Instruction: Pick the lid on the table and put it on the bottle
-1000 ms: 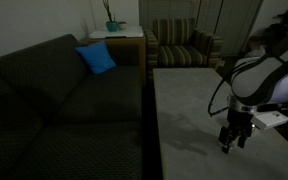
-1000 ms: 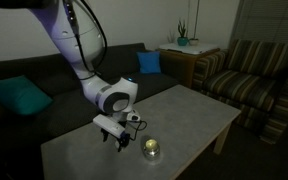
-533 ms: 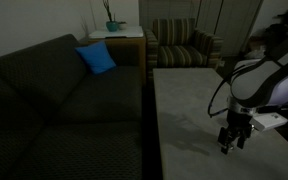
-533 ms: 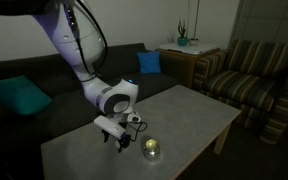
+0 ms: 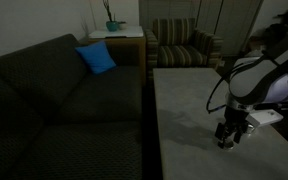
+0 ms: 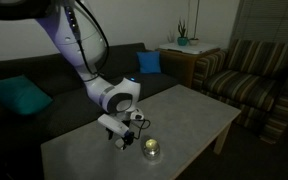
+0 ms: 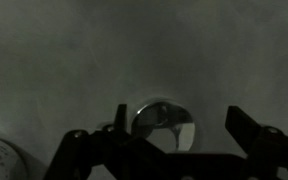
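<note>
The gripper [image 6: 122, 141] jaws gape, empty, over the lid [image 7: 164, 125]. Centre them on it, lower to the tabletop [image 6: 194, 110], then squeeze gently.

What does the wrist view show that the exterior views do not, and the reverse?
Only the wrist view shows the lid up close, flat on the table under the open gripper. Only the exterior views show the sofa, blue cushion, striped armchair and the arm. Both share the table, the gripper and the bottle, cut off at the wrist view's edge.
</note>
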Available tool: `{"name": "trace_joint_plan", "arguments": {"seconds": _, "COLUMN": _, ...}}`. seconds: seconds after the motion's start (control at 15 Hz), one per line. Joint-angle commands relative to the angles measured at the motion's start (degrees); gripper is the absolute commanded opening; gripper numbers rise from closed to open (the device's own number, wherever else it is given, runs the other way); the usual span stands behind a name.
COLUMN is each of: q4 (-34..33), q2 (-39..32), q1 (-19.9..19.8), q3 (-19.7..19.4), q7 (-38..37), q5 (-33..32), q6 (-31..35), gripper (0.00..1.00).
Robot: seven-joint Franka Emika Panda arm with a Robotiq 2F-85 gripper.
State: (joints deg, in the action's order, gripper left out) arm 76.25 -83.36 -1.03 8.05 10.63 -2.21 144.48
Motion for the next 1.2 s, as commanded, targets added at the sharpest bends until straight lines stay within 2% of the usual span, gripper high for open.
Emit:
{"name": "trace_joint_plan", "arguments": {"seconds": 0.0, "q4": -1.61, "q2": -0.51, "q1": 1.01, "q3": -1.32, "q7": -1.08, "q5": 0.95, "q6": -0.86, "gripper": 1.0}}
{"name": "trace_joint_plan", "arguments": {"seconds": 0.47, "q4": -3.04, "q2": -0.92, "q1": 1.58, "q3": -1.53, "q7": -2.53, "q5": 1.02, "q6": -2.21, "gripper": 1.0}}
{"name": "trace_joint_plan", "arguments": {"seconds": 0.67, "q4": -3.33, "q2": -0.92, "q1": 0.95, "q3": -0.4, "q7": -0.1, "q5": 0.64, "q6": -6.43, "gripper": 1.0}}
{"name": "trace_joint_plan", "arguments": {"seconds": 0.73, "q4": -2.79, "q2": -0.92, "q1": 1.43, "q3": -1.0, "q7": -1.36, "q5": 1.0, "q6": -3.23, "gripper": 1.0}}
{"name": "trace_joint_plan", "arguments": {"seconds": 1.13, "q4": -3.03, "q2": -0.92, "q1": 1.59, "q3": -0.98, "q7": -0.84, "q5": 0.98, "q6": -5.23, "gripper": 1.0}}
